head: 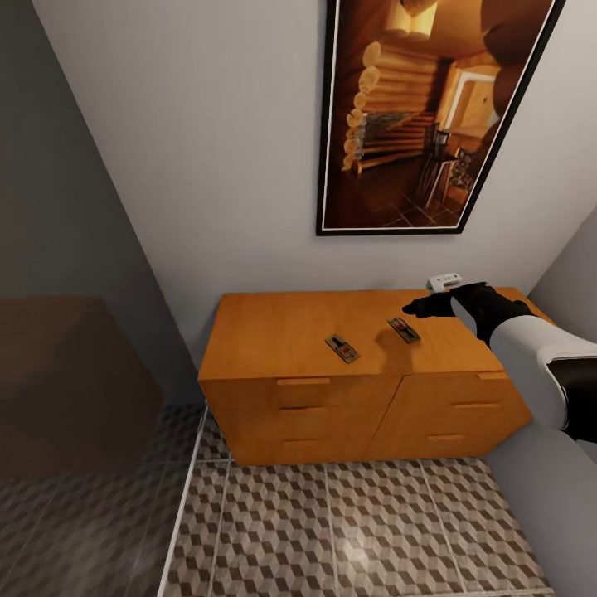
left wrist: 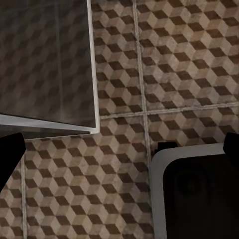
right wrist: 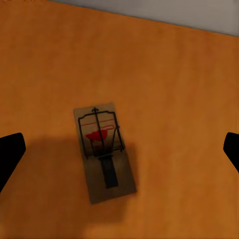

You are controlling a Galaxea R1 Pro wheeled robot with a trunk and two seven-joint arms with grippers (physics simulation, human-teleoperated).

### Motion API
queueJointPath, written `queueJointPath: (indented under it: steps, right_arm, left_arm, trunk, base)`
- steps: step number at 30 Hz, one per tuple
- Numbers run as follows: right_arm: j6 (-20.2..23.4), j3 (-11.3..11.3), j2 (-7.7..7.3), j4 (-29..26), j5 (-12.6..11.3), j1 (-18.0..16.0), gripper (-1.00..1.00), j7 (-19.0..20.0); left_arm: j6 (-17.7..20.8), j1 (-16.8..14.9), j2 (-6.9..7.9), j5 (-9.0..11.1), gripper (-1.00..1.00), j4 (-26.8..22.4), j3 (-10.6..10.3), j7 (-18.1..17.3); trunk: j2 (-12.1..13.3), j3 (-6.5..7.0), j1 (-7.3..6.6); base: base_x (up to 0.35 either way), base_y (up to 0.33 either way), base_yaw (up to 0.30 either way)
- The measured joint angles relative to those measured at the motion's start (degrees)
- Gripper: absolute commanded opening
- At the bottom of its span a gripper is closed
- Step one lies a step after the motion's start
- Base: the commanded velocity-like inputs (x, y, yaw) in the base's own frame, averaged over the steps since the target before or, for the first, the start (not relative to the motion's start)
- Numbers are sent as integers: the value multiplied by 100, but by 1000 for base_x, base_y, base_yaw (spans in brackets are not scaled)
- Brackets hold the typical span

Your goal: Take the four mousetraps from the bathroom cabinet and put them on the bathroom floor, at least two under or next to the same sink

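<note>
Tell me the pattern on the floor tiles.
Brown, beige and white 3D cubes on the floor tiles, clearest in the left wrist view.

Plain grey-white wall (head: pixel 207 149) with a big framed log-cabin picture (head: pixel 423 116), plus a smoky glass partition (head: pixel 75 390) on the left.

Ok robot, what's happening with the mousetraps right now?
Right gripper open, hovering above one mousetrap on the cabinet. Second mousetrap lies nearby, untouched. Left gripper open, over the bathroom floor. Nothing blocking.

The right arm (head: pixel 531 352) wears a smooth white rounded shell with a glossy black joint band, ending in a matte black wrist and black two-fingered gripper (head: pixel 423 308).
</note>
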Motion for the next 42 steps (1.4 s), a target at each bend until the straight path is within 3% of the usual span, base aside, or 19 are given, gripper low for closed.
queueJointPath:
  steps: [12,42]
  right_arm:
    - [0,0,-2,0,-1,0,100,9]
    - [0,0,-2,7,-13,0,100,29]
  left_arm:
    - [0,0,3,0,100,0,0,0]
    - [0,0,3,1,100,3,3,8]
  trunk:
    - [0,-23,0]
    - [0,-288,0]
  base:
    - [0,0,0]
    - [0,0,0]
